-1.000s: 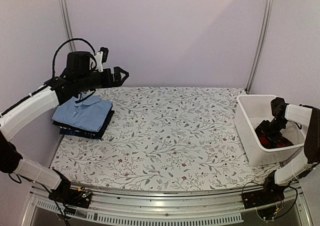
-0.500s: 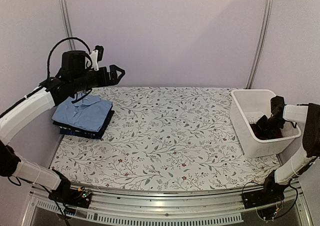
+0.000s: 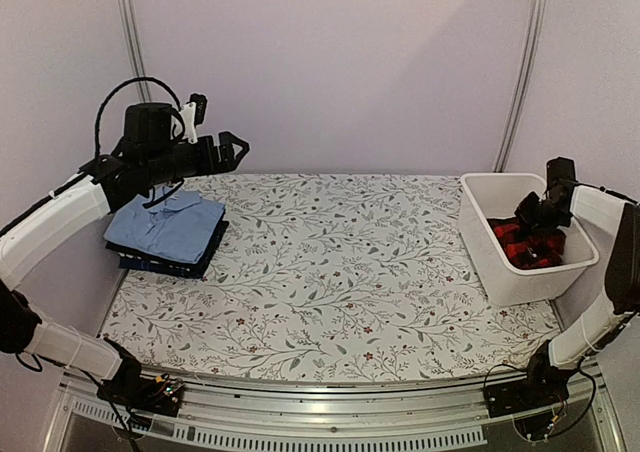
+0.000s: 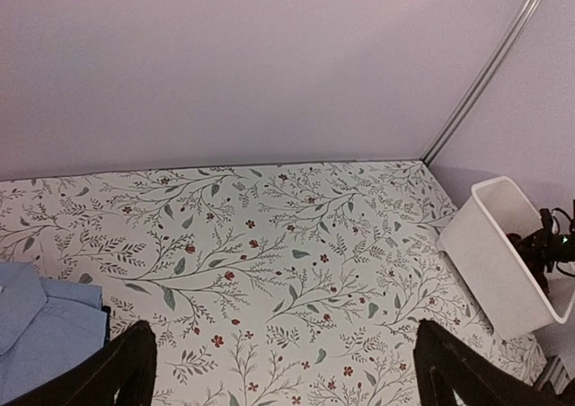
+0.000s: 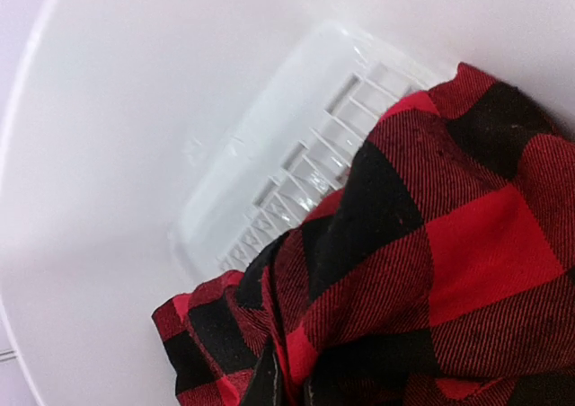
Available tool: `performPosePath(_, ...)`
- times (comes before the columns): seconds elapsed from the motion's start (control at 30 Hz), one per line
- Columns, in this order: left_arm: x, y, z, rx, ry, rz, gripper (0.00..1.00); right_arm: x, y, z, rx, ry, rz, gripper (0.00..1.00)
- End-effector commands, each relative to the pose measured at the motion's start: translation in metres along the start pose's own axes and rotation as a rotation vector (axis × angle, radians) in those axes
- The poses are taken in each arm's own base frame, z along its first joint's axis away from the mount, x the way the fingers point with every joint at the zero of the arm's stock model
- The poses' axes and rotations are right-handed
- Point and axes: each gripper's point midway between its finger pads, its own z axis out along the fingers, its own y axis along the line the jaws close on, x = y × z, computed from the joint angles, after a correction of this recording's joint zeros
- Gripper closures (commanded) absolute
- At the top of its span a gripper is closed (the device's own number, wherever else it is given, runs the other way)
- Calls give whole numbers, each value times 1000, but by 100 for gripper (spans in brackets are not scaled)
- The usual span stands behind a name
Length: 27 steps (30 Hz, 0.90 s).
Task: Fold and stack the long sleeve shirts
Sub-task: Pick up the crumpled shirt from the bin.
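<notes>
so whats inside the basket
A bunched red-and-black checked shirt, with the right arm reaching in, jaws shut on it. The shirt covers part of the basket floor, so anything beneath it cannot be seen.

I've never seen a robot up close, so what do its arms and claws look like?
Both arms have smooth white tube-like shells joined by black joints: the left arm and right arm. The left gripper and right gripper are black. A black cable loops above the left wrist, beside a small white bracket.
</notes>
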Motion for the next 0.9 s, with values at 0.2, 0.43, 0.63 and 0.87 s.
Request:
performPosePath(0.2, -7, 2, -2, 0, -16, -13, 0, -59, 93, -99, -143, -336, -198, 100)
performPosePath(0.43, -8, -3, 2, 25, -13, -21, 0, -59, 168, -179, -275, -534, -313, 100)
performPosePath(0.63, -8, -7, 2, 46, -9, -20, 0, -39, 241, -257, -425, -678, -444, 100)
performPosePath(0.87, -11, -10, -1, 65, -17, -15, 0, 21, 307, -294, -646, -605, -594, 100)
